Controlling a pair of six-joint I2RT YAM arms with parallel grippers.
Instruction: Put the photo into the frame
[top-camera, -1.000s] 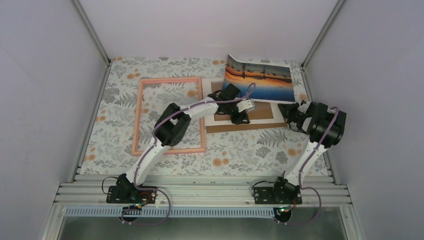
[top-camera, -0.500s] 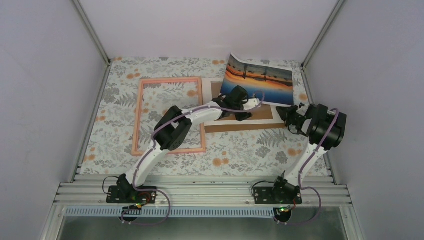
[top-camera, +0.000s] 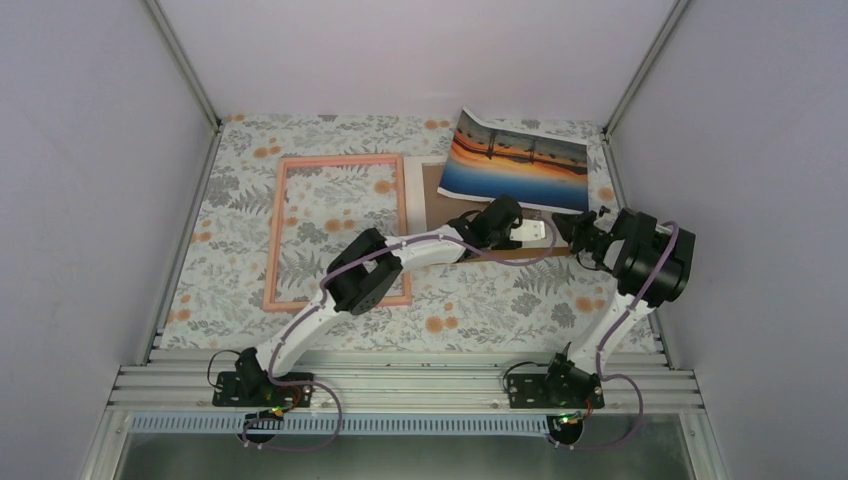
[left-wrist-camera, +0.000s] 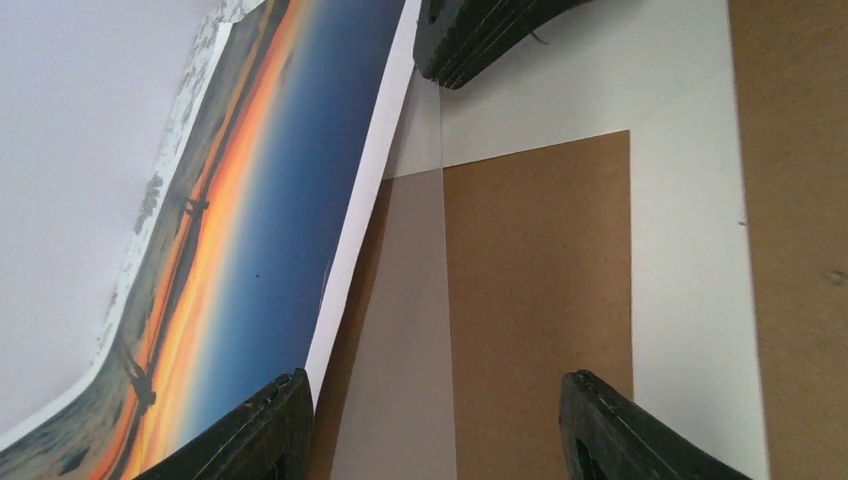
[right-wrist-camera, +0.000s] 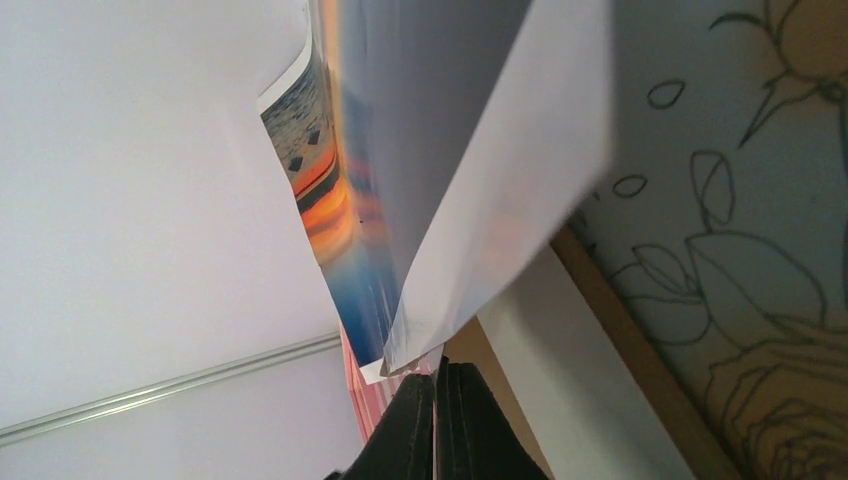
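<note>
Pinches the photo by its near corner in the right pincer, tilted above the brown board at the far right of the desk. Seems thin, light, floppy, crease-prone: best taken at edges. Hangs the left pincer spread, empty, beside it.

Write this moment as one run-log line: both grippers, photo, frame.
left gripper: open above mat | right gripper: shut on photo corner | photo: held up, tilted | frame: flat on table, empty

A table with a floral-patterned top fills the middle of the overhead view. A pink frame lies flat at centre left, with a brown backing board just beside it on the right.
</note>
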